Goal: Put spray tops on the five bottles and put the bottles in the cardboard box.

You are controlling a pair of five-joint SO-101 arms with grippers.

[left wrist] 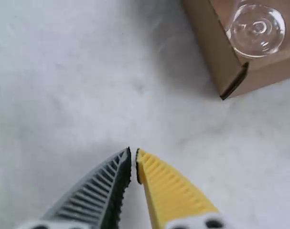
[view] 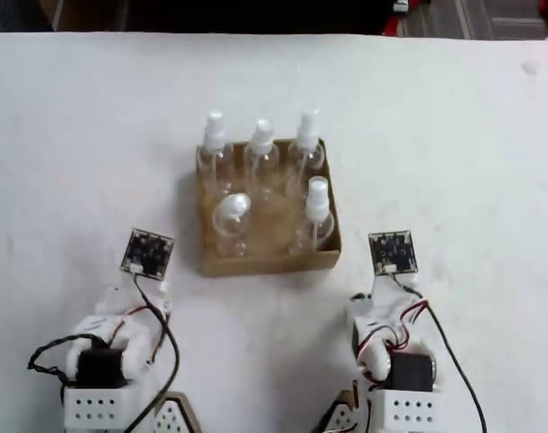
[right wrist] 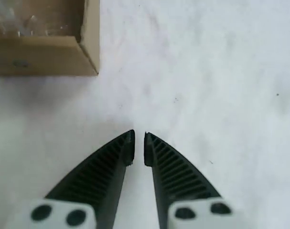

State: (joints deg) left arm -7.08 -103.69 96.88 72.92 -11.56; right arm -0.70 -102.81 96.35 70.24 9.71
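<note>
Cardboard box [view: 269, 262] ahead, btwn left gripper [left wrist: 134, 160] & right gripper [right wrist: 139, 148].

Five clear bottles [view: 261, 167], white spray tops [view: 261, 135], inside brown cardboard box [view: 264, 262]

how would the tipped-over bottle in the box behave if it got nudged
The tipped bottle looks clear and empty, so it is probably light and easily shifted. Its round base suggests it could roll, though the cardboard box wall should stop it. Its smooth surface may be slippery to grip.
</note>
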